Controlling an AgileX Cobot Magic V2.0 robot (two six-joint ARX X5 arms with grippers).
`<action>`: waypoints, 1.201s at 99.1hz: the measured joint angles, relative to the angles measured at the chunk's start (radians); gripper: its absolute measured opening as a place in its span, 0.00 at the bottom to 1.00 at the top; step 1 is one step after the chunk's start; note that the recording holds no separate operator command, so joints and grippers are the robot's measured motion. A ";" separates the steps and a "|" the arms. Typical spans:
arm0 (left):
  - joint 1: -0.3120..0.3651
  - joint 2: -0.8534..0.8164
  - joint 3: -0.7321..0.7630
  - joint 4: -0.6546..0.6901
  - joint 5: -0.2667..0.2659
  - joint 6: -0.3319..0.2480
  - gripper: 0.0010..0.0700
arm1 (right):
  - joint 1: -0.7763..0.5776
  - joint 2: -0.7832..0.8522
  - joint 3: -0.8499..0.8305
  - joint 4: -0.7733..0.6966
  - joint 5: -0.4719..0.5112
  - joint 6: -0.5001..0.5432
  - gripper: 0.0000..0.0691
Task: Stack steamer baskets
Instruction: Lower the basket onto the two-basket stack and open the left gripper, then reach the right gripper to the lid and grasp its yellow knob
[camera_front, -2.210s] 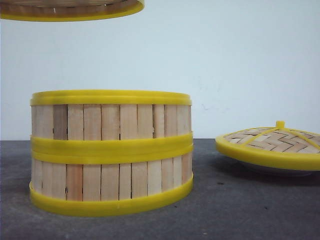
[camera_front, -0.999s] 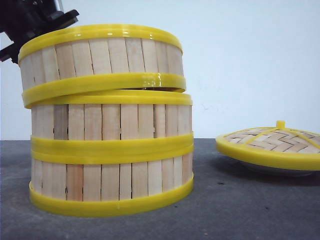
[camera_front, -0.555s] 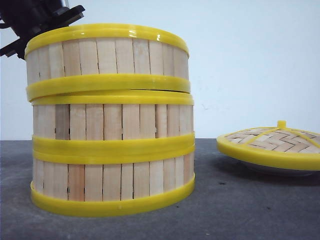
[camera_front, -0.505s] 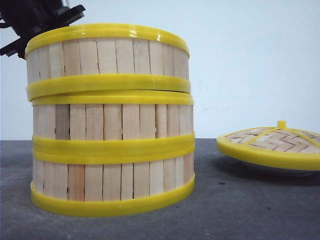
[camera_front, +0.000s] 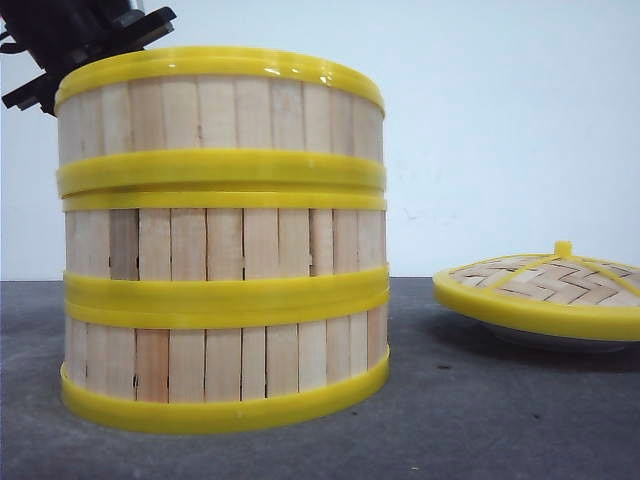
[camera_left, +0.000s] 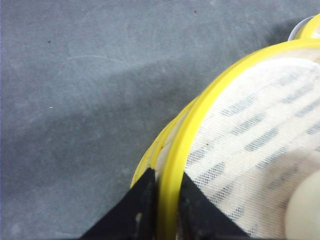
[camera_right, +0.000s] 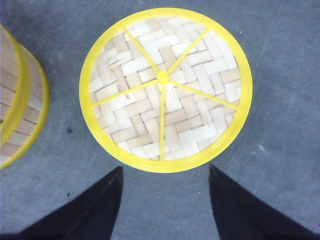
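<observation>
The left gripper (camera_left: 167, 197) pinches the rim of the top steamer basket (camera_front: 220, 120), now seated on the stack; next it must let go

I'm seeing the left gripper (camera_front: 85, 35) running off the front view's top-left corner, mostly hidden behind the top basket (camera_front: 220, 120). The lid (camera_front: 545, 290) is getting cut at the right edge, covering whatever it's resting on. A pale round thing (camera_left: 302, 210) inside the basket is blurring out.
</observation>
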 joint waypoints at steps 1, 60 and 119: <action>0.000 0.000 0.000 0.000 0.000 0.000 0.03 | 0.000 0.000 0.000 0.000 0.000 0.000 0.48; -0.010 0.000 0.001 0.000 -0.033 -0.016 0.41 | 0.000 0.010 -0.001 0.048 0.000 0.000 0.48; 0.013 -0.365 0.010 -0.185 -0.236 0.027 0.42 | 0.000 0.245 -0.105 0.381 -0.057 0.009 0.48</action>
